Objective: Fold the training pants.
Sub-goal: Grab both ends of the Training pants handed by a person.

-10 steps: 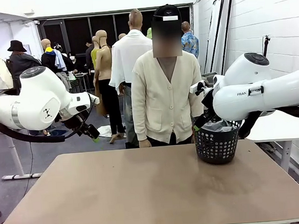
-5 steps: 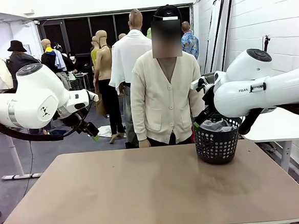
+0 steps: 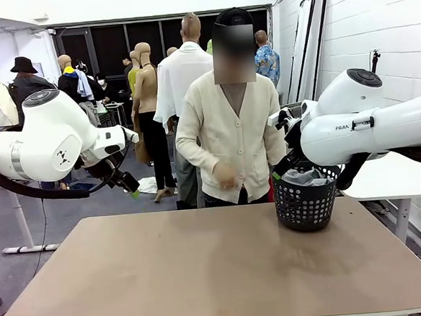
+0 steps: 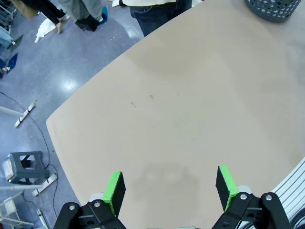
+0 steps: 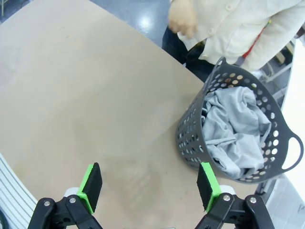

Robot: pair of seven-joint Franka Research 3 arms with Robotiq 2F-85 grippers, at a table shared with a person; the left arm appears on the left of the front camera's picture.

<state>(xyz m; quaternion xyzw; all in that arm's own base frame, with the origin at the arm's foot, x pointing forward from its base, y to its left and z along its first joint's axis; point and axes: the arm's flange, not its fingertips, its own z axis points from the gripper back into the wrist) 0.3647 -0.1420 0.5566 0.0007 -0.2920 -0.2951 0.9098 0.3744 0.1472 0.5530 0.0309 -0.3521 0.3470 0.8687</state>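
Note:
The training pants (image 5: pixel 236 129) lie bunched up, light grey, inside a dark perforated basket (image 5: pixel 190 138) at the table's far right; in the front view the pants (image 3: pixel 305 174) peek over the basket (image 3: pixel 304 206) rim. My right gripper (image 5: pixel 151 184) hangs open high above the table, just beside the basket, nothing between its green pads. My left gripper (image 4: pixel 170 187) is open too, held high over the bare tabletop (image 4: pixel 190 105); from the front it (image 3: pixel 129 189) sits beyond the table's far left edge.
A person in a cream cardigan (image 3: pixel 230 128) stands at the far side, one hand (image 3: pixel 226 175) raised in front of the body, the same hand (image 5: pixel 181 21) above the table's far edge. A white table (image 3: pixel 385 178) stands to the right.
The person has raised a hand in front of the body. Both arms stay nearly still, grippers open.

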